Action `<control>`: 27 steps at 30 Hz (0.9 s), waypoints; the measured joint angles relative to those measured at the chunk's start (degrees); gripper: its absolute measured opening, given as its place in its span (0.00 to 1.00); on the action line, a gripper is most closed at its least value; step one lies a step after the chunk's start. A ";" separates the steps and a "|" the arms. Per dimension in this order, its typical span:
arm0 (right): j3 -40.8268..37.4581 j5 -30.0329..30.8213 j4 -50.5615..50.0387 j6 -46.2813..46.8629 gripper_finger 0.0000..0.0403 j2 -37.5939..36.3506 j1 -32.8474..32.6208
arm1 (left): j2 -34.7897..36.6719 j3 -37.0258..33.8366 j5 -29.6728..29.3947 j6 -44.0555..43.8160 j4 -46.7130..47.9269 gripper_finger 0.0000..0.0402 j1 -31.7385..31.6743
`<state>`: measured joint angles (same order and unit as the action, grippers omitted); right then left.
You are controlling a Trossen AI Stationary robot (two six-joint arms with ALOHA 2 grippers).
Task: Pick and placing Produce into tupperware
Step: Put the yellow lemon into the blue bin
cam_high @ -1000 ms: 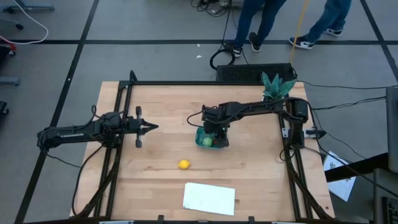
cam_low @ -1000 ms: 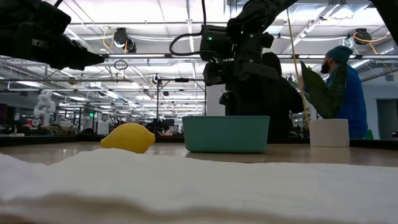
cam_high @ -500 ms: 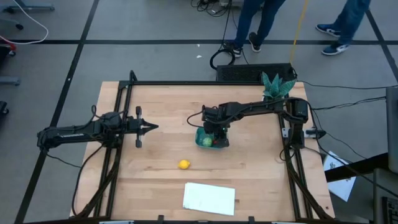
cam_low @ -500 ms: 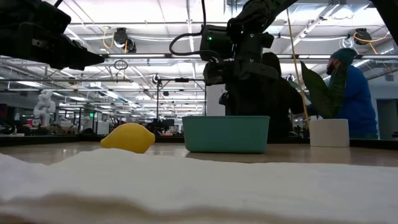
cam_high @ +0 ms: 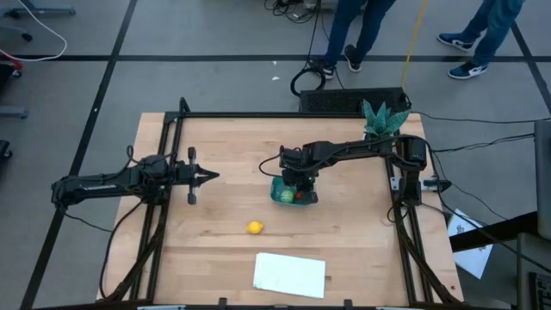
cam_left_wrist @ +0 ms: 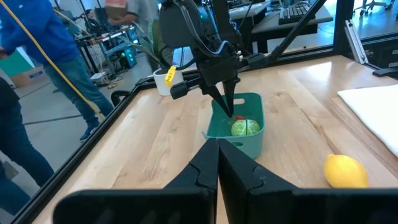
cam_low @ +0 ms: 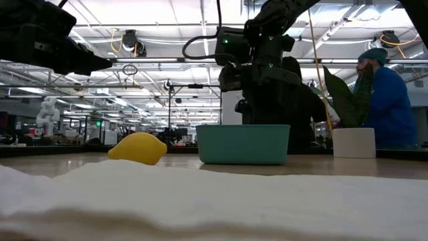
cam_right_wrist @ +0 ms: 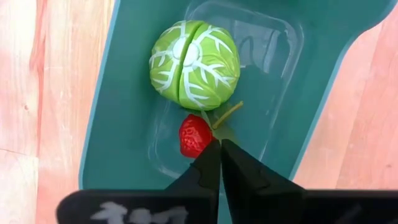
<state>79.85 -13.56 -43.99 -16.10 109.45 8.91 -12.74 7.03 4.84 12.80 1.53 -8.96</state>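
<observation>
Right pincer (cam_right_wrist: 219, 147) hangs inside the teal tupperware (cam_high: 293, 193) near the centre of the desk (cam_high: 224, 155), and its two fingers are pressed together with nothing between them; the red strawberry (cam_right_wrist: 193, 135) lies on the tub floor, touching the fingertips, just beside the green ball (cam_right_wrist: 194, 68). So two pieces seem to be already in, and the step now is, I think, to come out cleanly: the arm should rise straight up until the tips are above the rim, because a sideways pull could catch the tub wall and drag the light tub, or roll the strawberry. The yellow lemon (cam_high: 254, 227) is left on the bare wood, at about 7 o'clock from the tub and well apart from it, so it is probably next. Nothing stands between tub and lemon. A white sheet (cam_high: 290, 275) lies at 6 o'clock near the desk edge, a potted plant (cam_high: 381, 118) at 2 o'clock, and the left pincer (cam_high: 213, 176) waits closed at 9 o'clock, all away from that path.
</observation>
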 joint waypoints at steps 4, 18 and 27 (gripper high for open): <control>0.00 -0.01 0.01 0.26 0.02 0.00 0.00 | -0.02 0.00 -0.02 0.00 0.00 0.02 0.01; 0.00 -1.56 -0.43 2.00 0.14 0.02 0.00 | -0.01 0.00 0.00 0.00 -0.01 0.02 -0.02; 0.00 -1.58 -1.07 3.27 0.30 0.01 -0.02 | -0.01 0.00 -0.02 -0.26 -0.02 0.02 -0.01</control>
<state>79.85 -15.14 -45.06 -12.83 109.45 8.88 -12.75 7.03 4.82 12.53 1.52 -8.97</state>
